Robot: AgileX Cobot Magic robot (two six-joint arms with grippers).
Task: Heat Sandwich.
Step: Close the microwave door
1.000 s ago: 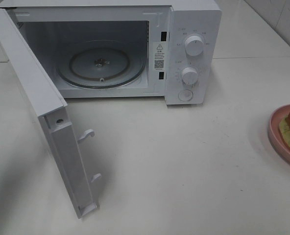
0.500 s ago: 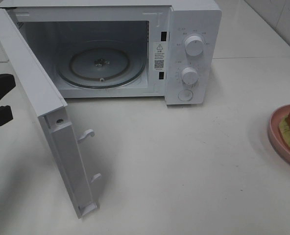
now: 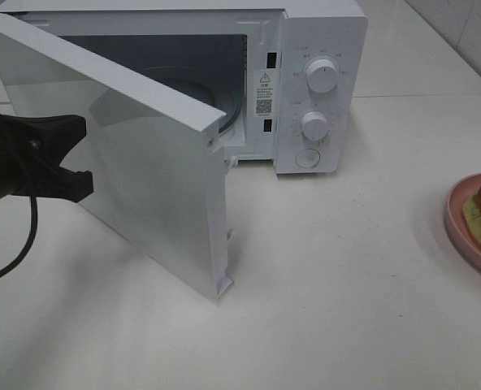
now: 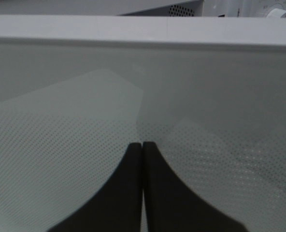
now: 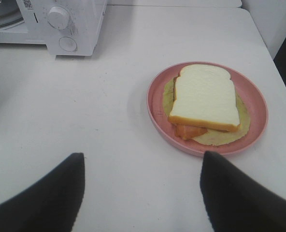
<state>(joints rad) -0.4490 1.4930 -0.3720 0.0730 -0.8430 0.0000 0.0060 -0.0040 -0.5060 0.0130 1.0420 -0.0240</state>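
A: What does everything stand on?

B: A pale white table [image 3: 322, 276], with a second table edge and a tiled wall [image 3: 460, 28] at the far right corner.

A: Starting from the left?

B: The left gripper [image 3: 80, 154] reaches in, black, its fingers [image 4: 133, 188] clenched together with nothing between them, tips against the outer face of the microwave door [image 3: 155, 187]. A black cable [image 3: 9, 244] droops below the arm.

A: And the door?

B: Partly swung, standing across the front of the microwave [image 3: 305, 73] and hiding most of the cavity. Two dials [image 3: 322, 75] and a round button [image 3: 308, 158] sit on the panel.

A: The sandwich?

B: Far right, well apart from the microwave, the sandwich [image 5: 205, 99] lies on a pink plate [image 5: 157, 104]. The right gripper [image 5: 142, 191] hovers near it, jaws spread wide, grasping nothing.
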